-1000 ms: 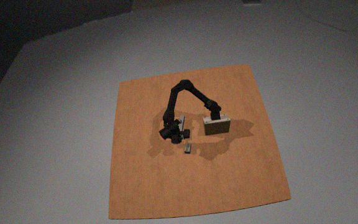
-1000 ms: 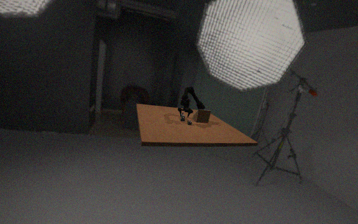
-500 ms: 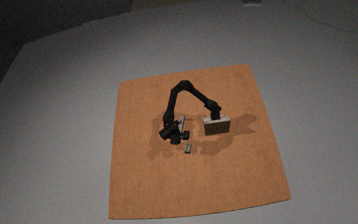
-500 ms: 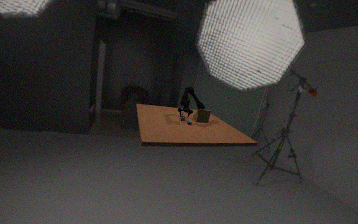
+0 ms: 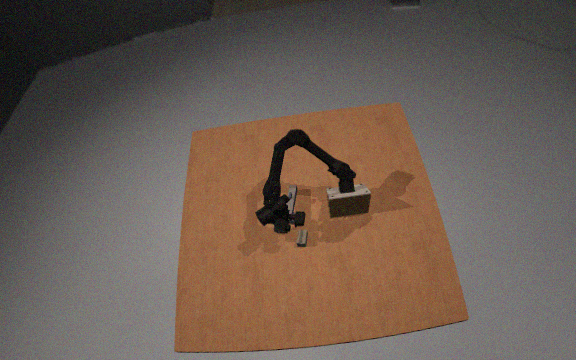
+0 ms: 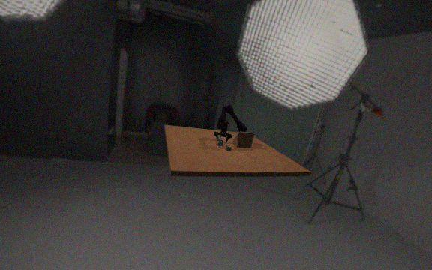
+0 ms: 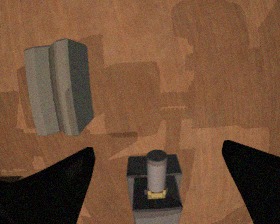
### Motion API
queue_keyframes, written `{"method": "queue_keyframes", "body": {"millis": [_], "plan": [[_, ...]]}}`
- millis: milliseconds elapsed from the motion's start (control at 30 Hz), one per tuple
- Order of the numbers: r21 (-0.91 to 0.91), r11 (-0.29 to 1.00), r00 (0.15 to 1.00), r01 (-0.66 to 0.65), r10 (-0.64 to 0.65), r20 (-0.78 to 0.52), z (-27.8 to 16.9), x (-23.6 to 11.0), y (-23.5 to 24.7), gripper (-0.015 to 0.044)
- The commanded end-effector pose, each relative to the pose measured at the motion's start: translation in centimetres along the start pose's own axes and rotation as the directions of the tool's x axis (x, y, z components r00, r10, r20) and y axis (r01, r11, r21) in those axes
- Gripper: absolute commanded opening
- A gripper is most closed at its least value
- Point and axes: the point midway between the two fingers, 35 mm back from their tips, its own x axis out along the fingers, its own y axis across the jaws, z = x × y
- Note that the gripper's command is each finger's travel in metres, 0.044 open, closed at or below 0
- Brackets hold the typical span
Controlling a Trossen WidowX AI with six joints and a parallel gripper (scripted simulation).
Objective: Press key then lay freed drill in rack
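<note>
Gripper [image 7: 153, 196] hung wide apart, empty, over grey drill [image 7: 156, 171] in fixture. Rack [image 7: 59, 87] lay near. Only wrist view showed yellow key [image 7: 156, 193]; top view showed base box [image 5: 349, 201].

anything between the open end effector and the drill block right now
Nothing visible. In the wrist view the open end effector has its dark fingers either side of the dark grey block with the upright grey cylinder, bare wood between. The pale grey grooved rack lies apart, up-left.
</note>
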Motion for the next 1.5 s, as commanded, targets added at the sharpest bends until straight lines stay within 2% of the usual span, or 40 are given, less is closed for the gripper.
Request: {"method": "queue_keyframes", "body": {"millis": [0, 667, 1200, 1300, 1467], "plan": [[-0.007, 1.0, 1.0, -0.001, 0.001, -0.007, -0.3, 0.9, 0.2, 0.044], [-0.006, 1.0, 1.0, -0.001, 0.001, -0.01, -1.2, 3.4, 0.3, 0.044], [0.0, 1.0, 1.0, -0.001, 0.001, -0.005, -1.0, 3.1, 0.1, 0.002], [0.0, 1.0, 1.0, -0.001, 0.001, -0.005, -1.0, 3.1, 0.1, 0.0], [-0.002, 1.0, 1.0, -0.001, 0.001, -0.007, -0.8, 3.1, 0.1, 0.0]]}}
